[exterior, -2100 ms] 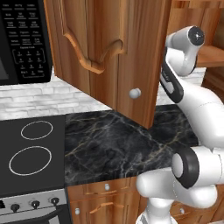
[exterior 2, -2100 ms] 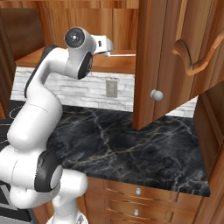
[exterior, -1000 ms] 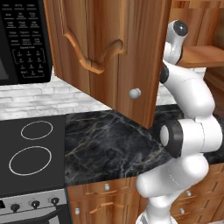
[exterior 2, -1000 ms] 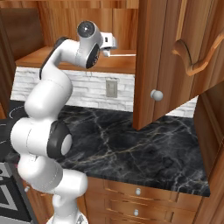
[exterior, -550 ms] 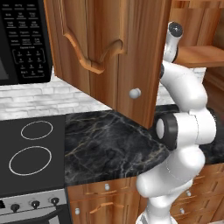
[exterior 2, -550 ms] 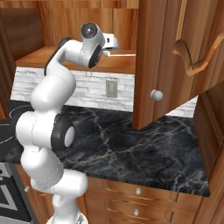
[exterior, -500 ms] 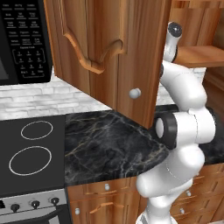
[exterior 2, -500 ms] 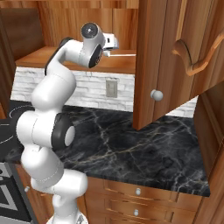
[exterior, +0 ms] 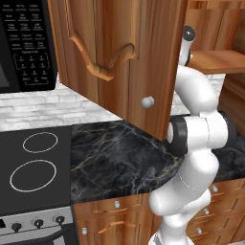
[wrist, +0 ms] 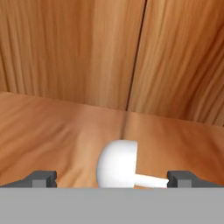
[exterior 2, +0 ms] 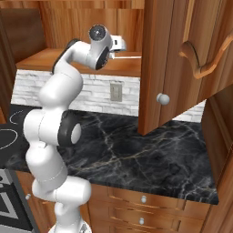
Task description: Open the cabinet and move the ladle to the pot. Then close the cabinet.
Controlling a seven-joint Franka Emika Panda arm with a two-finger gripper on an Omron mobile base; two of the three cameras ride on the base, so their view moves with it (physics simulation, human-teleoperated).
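The cabinet's door (exterior: 119, 57) stands swung open, its round silver knob (exterior: 147, 101) facing me; from the right base view the door (exterior 2: 182, 59) hangs at the right. My arm reaches up onto the wooden shelf (exterior 2: 45, 61) inside. My gripper (wrist: 113, 179) is open and low over the shelf, with the white ladle (wrist: 117, 162) lying between its dark fingertips (wrist: 41, 178); the ladle's handle points toward the right tip. From the right base view the hand (exterior 2: 119, 44) is in plain view, left of the door edge. The pot is out of view.
A black marble counter (exterior: 119, 162) runs below the cabinet, with a black cooktop (exterior: 33, 162) to its left and a black microwave (exterior: 24, 43) above that. A wall outlet (exterior 2: 115, 92) sits on the white brick backsplash. Wooden drawers (exterior 2: 143, 199) line the counter front.
The arm has straightened upward and pushed the hand deeper onto the cabinet shelf. In the last half second it has barely moved. The jaws have stayed open.
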